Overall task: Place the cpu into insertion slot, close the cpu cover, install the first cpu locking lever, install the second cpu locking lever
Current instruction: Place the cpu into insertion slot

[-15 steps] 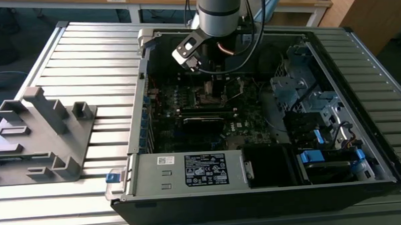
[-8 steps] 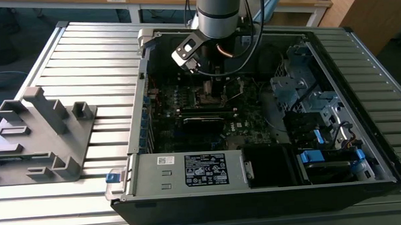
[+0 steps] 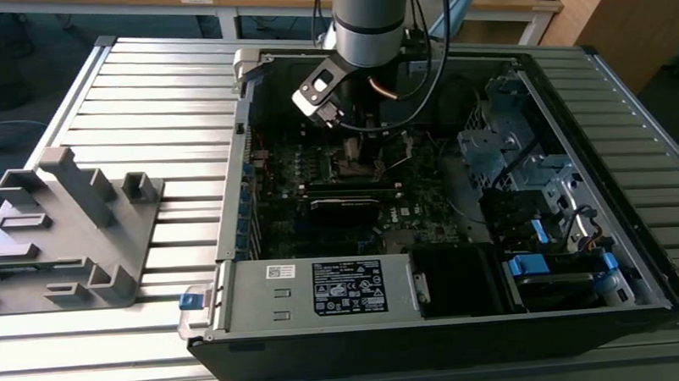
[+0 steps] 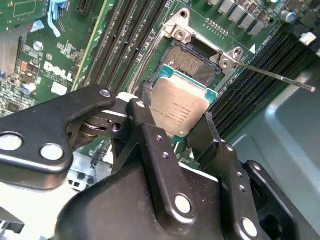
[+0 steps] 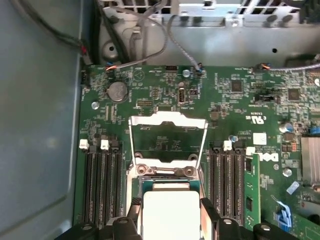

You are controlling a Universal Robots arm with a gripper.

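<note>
1. Gripper (image 4: 173, 114): black, two fingers (image 4: 150, 145) drawn in narrow and clamped on opposite edges of the cpu; nothing else held.
2. Cpu (image 4: 184, 106): dull silver face up, slightly tilted, poised over the near part of the insertion slot. Contact with the slot not discernible. Seen also in the first wrist view (image 5: 170, 215), framed by both fingers.
3. Insertion slot (image 4: 196, 59): dark pin field exposed and unoccupied, set in the green motherboard (image 5: 150, 90) between banks of memory slots (image 5: 100, 180).
4. Cpu cover (image 5: 167, 118): silver frame swung up on its hinge, standing clear of the slot.
5. Locking lever (image 4: 275, 76): thin rod, unlatched, angled out away from the socket.
6. Computer case (image 3: 435, 340): lying open on the ribbed desk (image 3: 144, 87), with the arm (image 3: 367, 20) reaching inside.
7. Step in hand, by judgement: the first, placing the cpu; cover and levers not yet dealt with.
8. Seating, by judgement, calling for: chip levelled, squared to the slot rim, let down without sideways slide; pin field likely delicate.
</note>
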